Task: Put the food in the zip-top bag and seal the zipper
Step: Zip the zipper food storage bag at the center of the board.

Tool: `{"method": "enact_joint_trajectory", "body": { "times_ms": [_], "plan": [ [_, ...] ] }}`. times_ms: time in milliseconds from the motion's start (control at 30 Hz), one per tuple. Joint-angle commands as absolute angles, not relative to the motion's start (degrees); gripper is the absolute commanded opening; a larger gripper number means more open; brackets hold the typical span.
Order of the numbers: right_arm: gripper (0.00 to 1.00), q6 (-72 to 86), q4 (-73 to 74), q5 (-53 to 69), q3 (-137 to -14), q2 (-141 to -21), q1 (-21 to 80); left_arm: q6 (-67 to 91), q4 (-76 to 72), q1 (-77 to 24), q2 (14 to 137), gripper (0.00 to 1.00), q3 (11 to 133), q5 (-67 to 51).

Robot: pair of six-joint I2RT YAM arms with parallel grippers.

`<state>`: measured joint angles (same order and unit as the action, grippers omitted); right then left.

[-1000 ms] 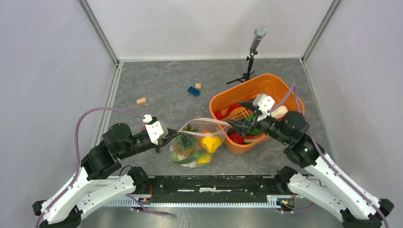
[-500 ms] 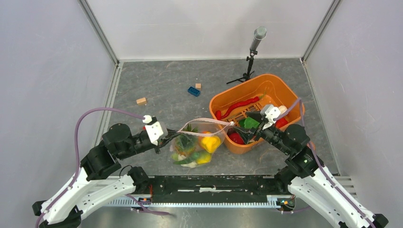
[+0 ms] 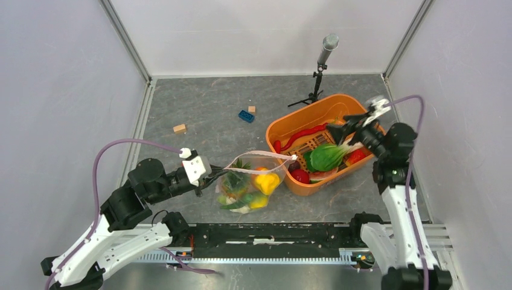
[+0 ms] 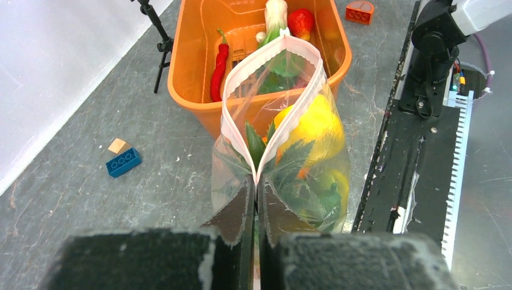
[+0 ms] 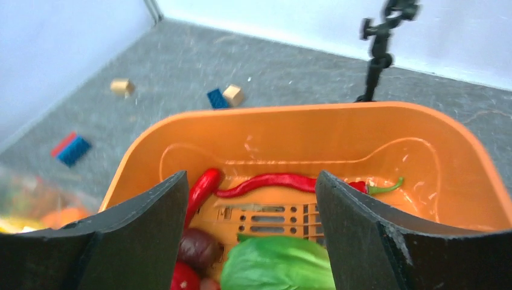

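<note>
Clenched: the left end effector [image 4: 255, 194], on the near end of the narrow pale pink zipper strip [image 4: 227, 115], both sides of it pinched together between the dark pads. Beyond the pinch, strip parted into a wide loop. Mouth of the clear crinkly plastic zip-top bag [image 3: 250, 181] gaping toward the orange plastic basket [image 3: 347, 96], far end at the basket's near rim. Inside the bag, resting on the grey marbled tabletop [image 3: 205, 103]: a yellow toy pepper [image 3: 267, 181] and leafy green pieces [image 3: 235, 181].

Released: the right end effector [image 5: 250, 178], jaws spread wide with nothing between them, hovering over the far right part of the basket, well apart from the bag. In the basket: a leafy green toy vegetable [image 3: 326, 157], a long red toy chilli [image 5: 272, 181], further red pieces [image 3: 300, 176].

Elsewhere on the tabletop: a blue toy brick [image 3: 246, 116] just beside a small tan wooden block [image 3: 252, 109], a second tan block [image 3: 179, 128] farther left, a microphone on a small black tripod [image 3: 329, 42] behind the basket.
</note>
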<state>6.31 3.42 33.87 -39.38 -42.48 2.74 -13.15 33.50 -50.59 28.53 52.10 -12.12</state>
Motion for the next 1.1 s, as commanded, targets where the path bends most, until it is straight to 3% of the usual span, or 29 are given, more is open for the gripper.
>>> {"method": "enact_joint_trajectory", "body": {
  "times_ms": [0,133,300,533,800,933,1067],
  "plan": [
    [0.82,26.2,-21.6,54.5,-38.2,-47.4,-7.2,-15.2,32.3,-50.6,28.2,0.02,53.3,-11.9],
    [0.85,29.4,-42.9,54.3,-26.1,-41.8,-7.2,-15.3,31.9,-50.6,28.7,0.02,53.3,-12.4],
    [0.86,29.6,-52.5,65.2,-16.8,-35.7,-6.1,-15.0,32.1,-50.6,29.8,0.02,54.0,-14.0],
    [0.83,34.2,-64.7,70.7,-13.1,-41.2,-0.3,-14.7,33.1,-50.6,30.7,0.02,55.9,-16.6],
    [0.82,17.9,-51.6,66.9,-16.2,-47.1,12.0,-14.2,33.9,-50.6,28.7,0.02,56.1,-16.9],
    [0.77,21.0,-57.9,65.7,-16.1,-50.9,14.7,-14.3,33.7,-50.6,28.2,0.02,56.4,-16.7],
    [0.62,25.5,-65.9,65.9,-16.6,-55.7,17.3,-14.8,34.4,-50.6,28.6,0.02,56.9,-17.0]
  ]
}}
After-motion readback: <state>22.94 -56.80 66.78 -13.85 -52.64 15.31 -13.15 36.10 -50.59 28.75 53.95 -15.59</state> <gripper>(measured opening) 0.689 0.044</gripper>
